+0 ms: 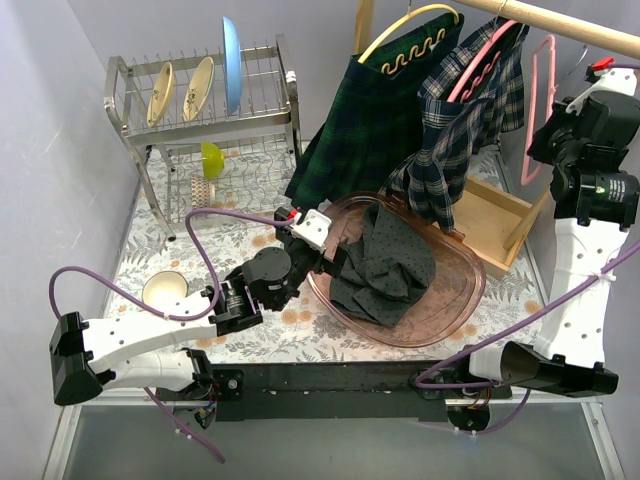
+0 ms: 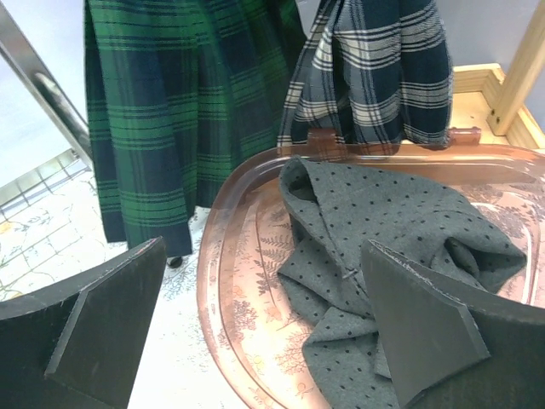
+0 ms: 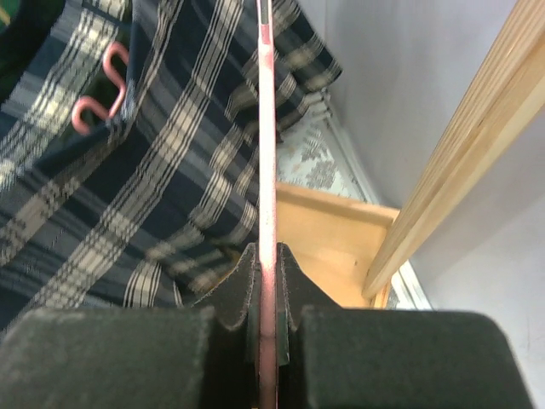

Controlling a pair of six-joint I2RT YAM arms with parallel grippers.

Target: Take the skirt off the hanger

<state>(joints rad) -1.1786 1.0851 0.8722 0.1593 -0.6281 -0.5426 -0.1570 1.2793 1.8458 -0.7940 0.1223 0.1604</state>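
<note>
A grey dotted skirt lies crumpled in the pink tray. My left gripper is open and empty at the tray's left rim; in the left wrist view the skirt lies ahead between its spread fingers. A navy plaid skirt hangs on a pink hanger, and a green plaid skirt on a yellow hanger. My right gripper is shut on a bare pink hanger, whose bar runs up from the jaws.
A wooden rod carries the hangers. A wooden box sits under the plaid skirt. A dish rack with plates stands at the back left. A cup sits near the left arm.
</note>
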